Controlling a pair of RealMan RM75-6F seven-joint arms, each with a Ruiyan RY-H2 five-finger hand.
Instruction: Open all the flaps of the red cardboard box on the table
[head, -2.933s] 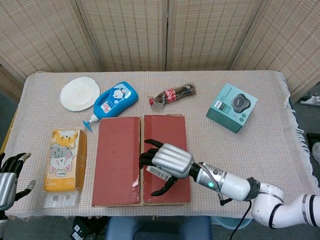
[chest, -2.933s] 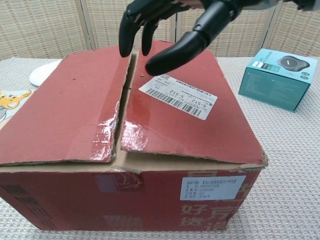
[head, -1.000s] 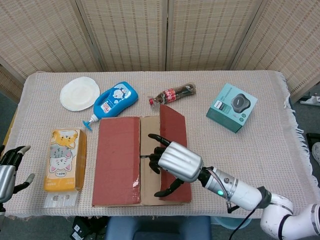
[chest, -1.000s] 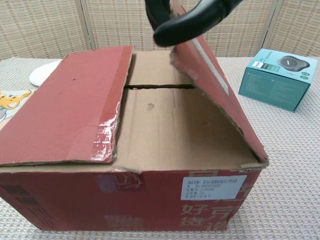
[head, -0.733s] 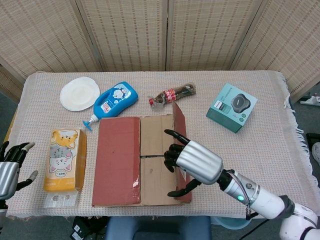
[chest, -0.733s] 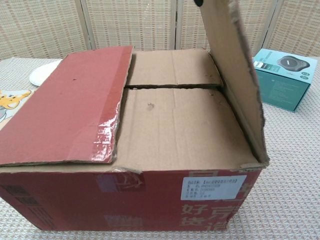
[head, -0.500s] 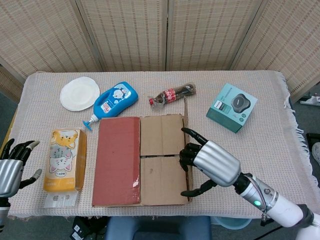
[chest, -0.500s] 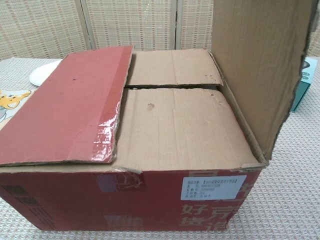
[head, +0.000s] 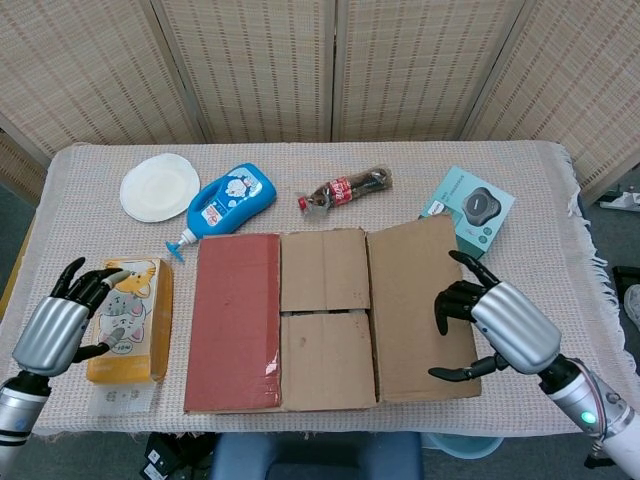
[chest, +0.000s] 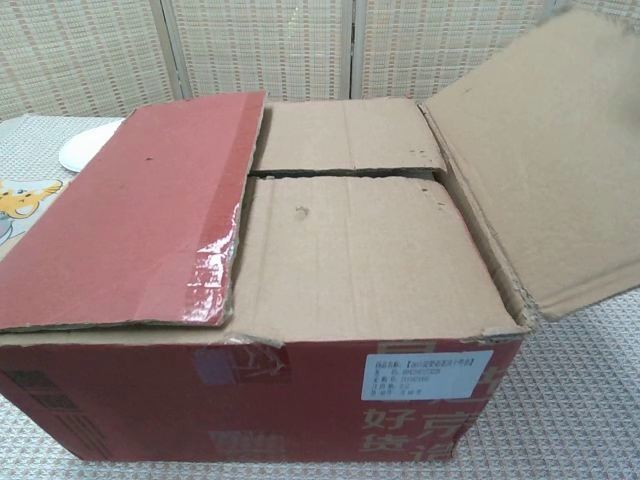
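The red cardboard box (head: 232, 322) stands at the table's front middle. Its left flap (chest: 140, 210) lies flat and closed, red side up. The right flap (head: 418, 305) is folded outward, brown inside up, and it leans out to the right in the chest view (chest: 545, 170). Two brown inner flaps, far (head: 322, 270) and near (head: 326, 360), lie shut over the opening. My right hand (head: 495, 322) is at the right flap's outer edge, fingers spread, holding nothing. My left hand (head: 60, 325) hovers at the left beside the box, fingers apart and empty. The chest view shows neither hand.
A yellow cat-print tissue pack (head: 128, 320) lies between my left hand and the box. Behind the box are a white plate (head: 159, 186), a blue bottle (head: 228, 201) and a small cola bottle (head: 345, 187). The opened flap partly covers a teal box (head: 472, 205).
My right hand has swung the right flap from closed, through upright, to folded outward, and has moved right with it. My left hand has risen and come in toward the tissue pack.
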